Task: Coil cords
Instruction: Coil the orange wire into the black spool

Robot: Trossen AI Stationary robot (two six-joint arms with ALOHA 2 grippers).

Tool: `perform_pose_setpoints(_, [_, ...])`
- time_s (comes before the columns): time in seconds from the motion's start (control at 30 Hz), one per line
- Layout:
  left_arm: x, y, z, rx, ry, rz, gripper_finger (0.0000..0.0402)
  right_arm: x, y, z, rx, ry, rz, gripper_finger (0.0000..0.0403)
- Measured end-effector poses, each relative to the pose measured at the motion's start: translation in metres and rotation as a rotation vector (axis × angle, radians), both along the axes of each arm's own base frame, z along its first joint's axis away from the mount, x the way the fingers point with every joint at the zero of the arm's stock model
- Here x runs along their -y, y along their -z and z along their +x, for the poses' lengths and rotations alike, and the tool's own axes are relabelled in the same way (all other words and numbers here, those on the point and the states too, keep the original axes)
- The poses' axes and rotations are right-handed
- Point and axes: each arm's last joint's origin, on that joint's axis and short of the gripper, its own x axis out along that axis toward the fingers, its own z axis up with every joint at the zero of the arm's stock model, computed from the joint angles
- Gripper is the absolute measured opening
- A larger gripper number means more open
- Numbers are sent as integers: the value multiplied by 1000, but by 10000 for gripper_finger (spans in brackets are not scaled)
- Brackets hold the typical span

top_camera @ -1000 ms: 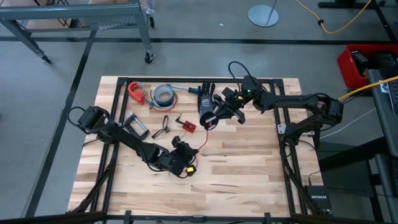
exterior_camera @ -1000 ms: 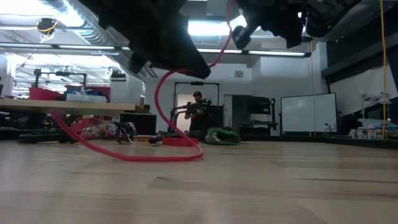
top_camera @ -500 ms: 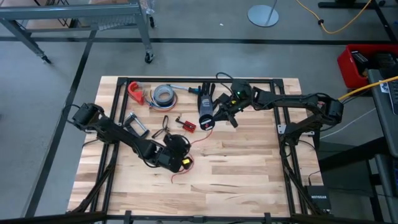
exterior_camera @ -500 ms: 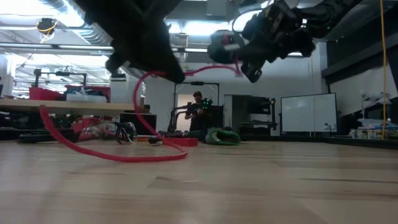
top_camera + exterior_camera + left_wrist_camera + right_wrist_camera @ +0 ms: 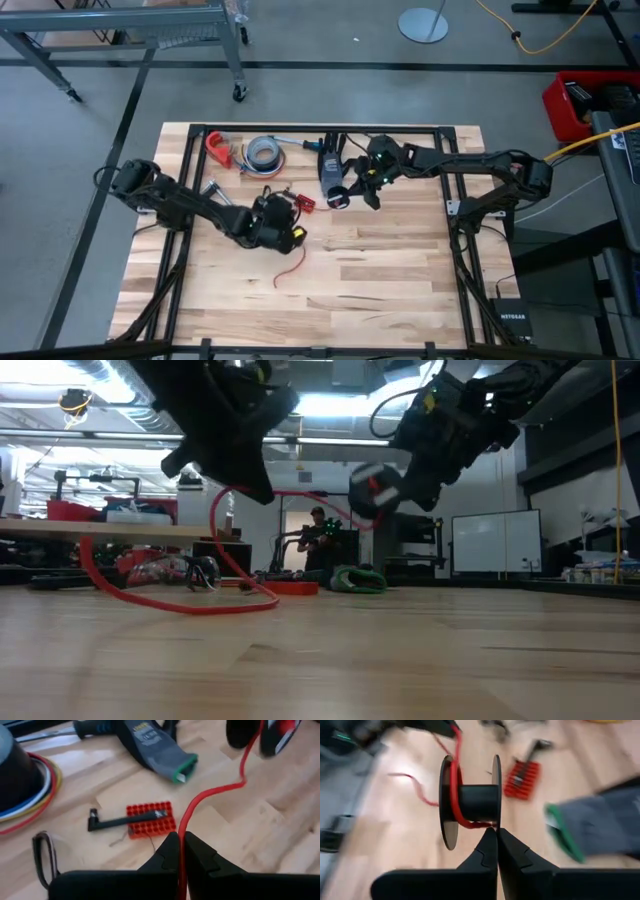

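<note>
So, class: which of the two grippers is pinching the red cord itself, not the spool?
The left gripper: its closed fingers clamp the red cord directly, while the right gripper is shut on the black spool that carries the cord.

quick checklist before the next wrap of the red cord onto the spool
1. Left gripper shut on the red cord: ok.
2. Right gripper shut on the black spool: ok.
3. Cord already wound on the spool core: ok, one red turn shows.
4. Cord span between the grippers free of the glove and red bit holder: ok.
5. Loose tail on the table free of snags: ok.
6. Cord tension: cannot tell.
</note>
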Motion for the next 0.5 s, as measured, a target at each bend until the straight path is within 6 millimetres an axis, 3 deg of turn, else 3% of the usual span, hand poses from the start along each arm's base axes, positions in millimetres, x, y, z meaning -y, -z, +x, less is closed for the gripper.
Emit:
perform_pose_setpoints(0.2, [-23,-3,8,42,-61,-10,0,-14,4,4,-72,64,-133,1])
perform_pose_setpoints(0.5, [-52,-18,31,186,-7,4,0,-37,4,11,-122,179,-351,1])
